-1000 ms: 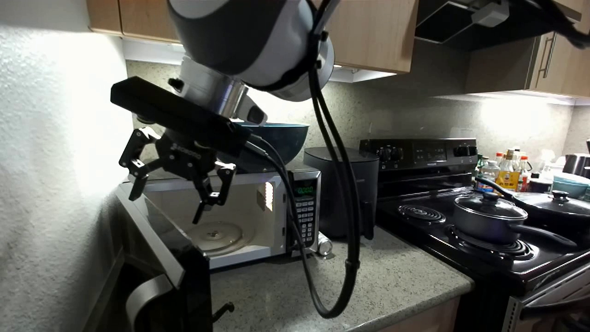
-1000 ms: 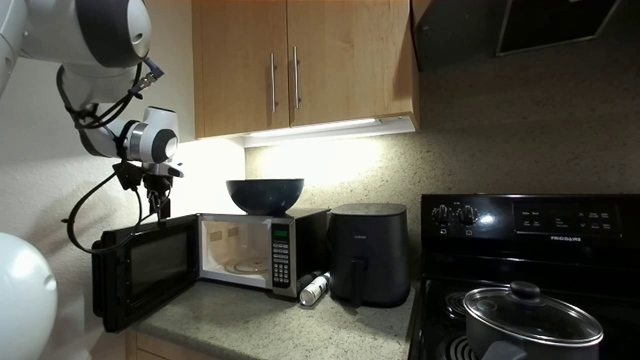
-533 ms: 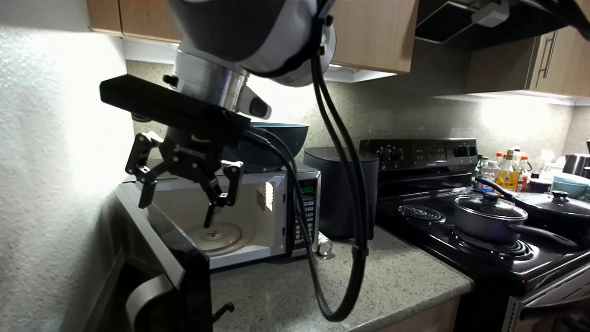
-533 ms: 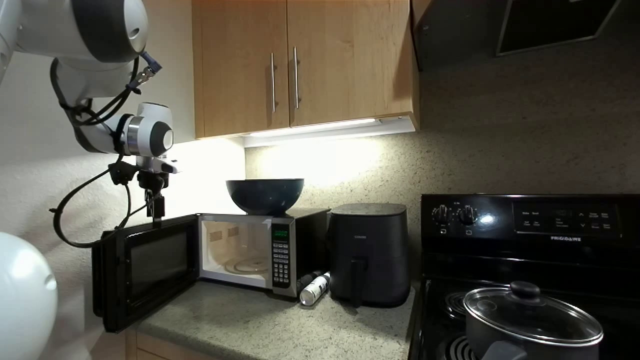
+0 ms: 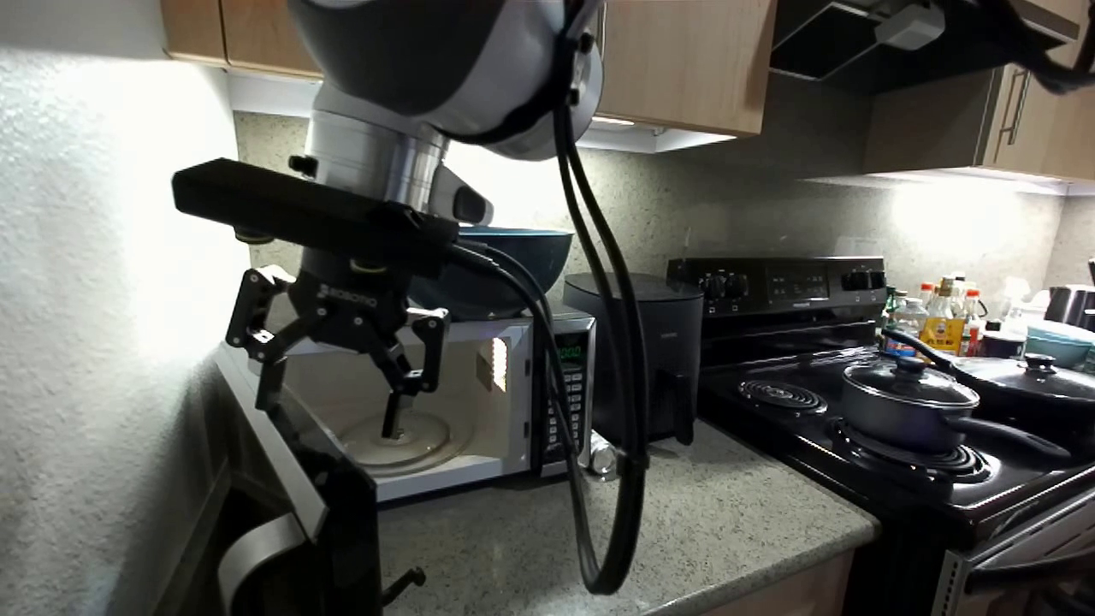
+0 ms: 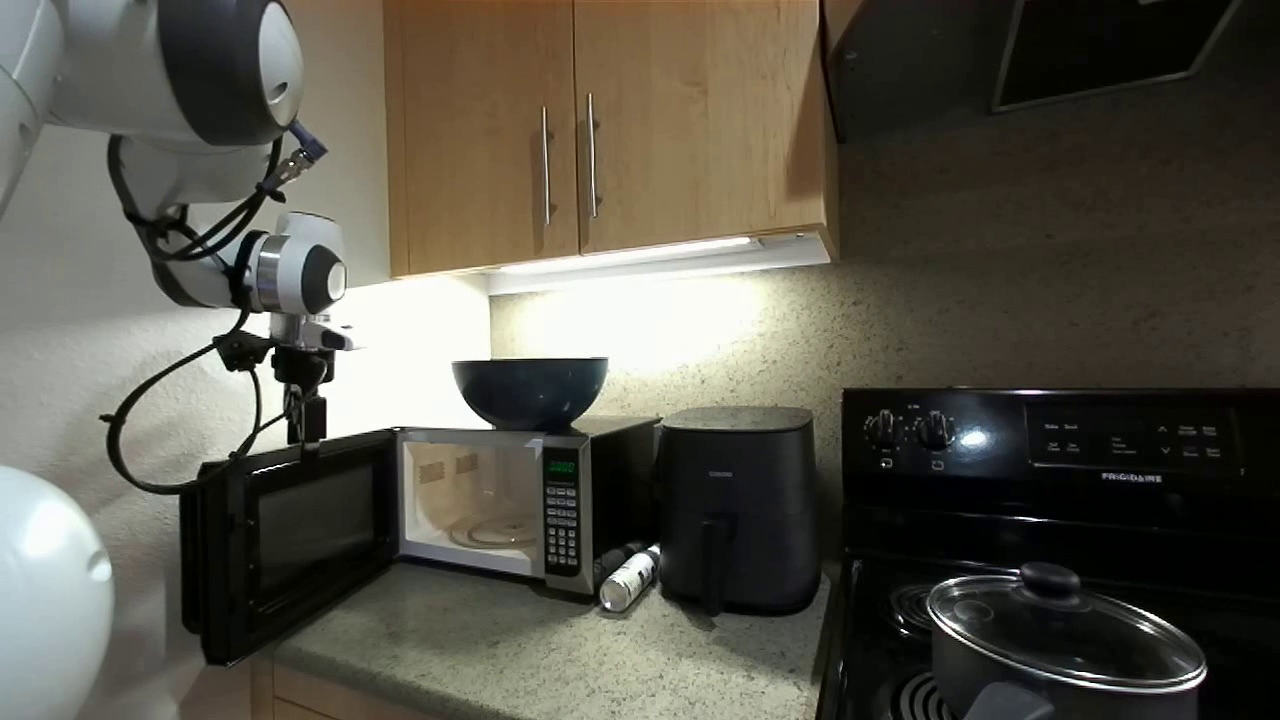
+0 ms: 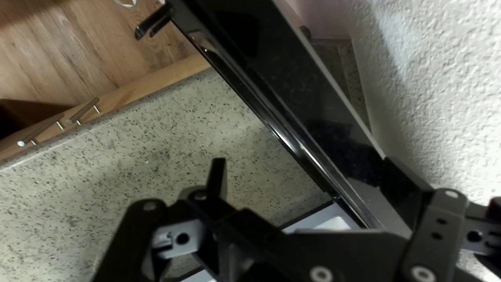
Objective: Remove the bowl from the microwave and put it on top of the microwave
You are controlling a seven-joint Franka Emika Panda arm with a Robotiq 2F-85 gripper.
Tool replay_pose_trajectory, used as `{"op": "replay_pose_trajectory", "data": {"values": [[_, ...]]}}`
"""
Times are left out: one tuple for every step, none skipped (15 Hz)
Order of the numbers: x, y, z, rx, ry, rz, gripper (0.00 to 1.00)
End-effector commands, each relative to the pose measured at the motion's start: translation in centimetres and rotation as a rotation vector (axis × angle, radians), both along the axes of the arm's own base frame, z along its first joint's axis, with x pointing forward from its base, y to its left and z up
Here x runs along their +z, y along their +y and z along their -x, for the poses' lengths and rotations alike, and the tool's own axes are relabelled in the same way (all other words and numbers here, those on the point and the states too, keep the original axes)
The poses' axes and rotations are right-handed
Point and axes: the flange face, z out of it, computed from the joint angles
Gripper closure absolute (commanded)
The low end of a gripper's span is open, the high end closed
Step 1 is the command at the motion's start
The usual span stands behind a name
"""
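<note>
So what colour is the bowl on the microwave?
Very dark blue; the bowl shows best in an exterior view.

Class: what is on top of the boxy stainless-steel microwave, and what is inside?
On top: a deep, round, glossy blue-black bowl; its wall hides any contents. Inside the microwave: a round clear glass turntable; in an exterior view the black pincer partly covers it.

The speckled countertop [image 6: 480,630] bears the microwave [image 6: 565,510] and a black appliance [image 6: 740,510]; a white cylinder [image 6: 630,580] lies between them.
</note>
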Motion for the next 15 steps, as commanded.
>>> {"op": "replay_pose_trajectory", "data": {"values": [[0.1,0.4,-1.0,0.142,0.008,-0.074,0.0],[0.1,0.4,-1.1,0.171,0.02,-0.085,0.0],[0.1,0.4,-1.3,0.195,0.031,-0.099,0.0],[0.1,0.3,-1.5,0.214,0.043,-0.109,0.0],[0.0,0.3,-1.7,0.236,0.059,-0.121,0.0],[-0.3,0.2,-1.8,0.254,0.079,-0.127,0.0],[-0.6,0.2,-2.0,0.262,0.101,-0.125,0.0],[-1.0,0.0,-2.2,0.26,0.125,-0.115,0.0],[-1.5,-0.1,-2.4,0.257,0.147,-0.105,0.0],[-1.9,-0.3,-2.6,0.247,0.164,-0.09,0.0],[-2.3,-0.4,-2.9,0.236,0.179,-0.077,0.0],[-2.6,-0.5,-3.2,0.226,0.189,-0.069,0.0],[-2.6,-0.5,-3.5,0.215,0.178,-0.063,0.0],[-2.7,-0.5,-3.8,0.205,0.158,-0.06,0.0],[-2.7,-0.6,-4.0,0.199,0.138,-0.058,0.0]]}}
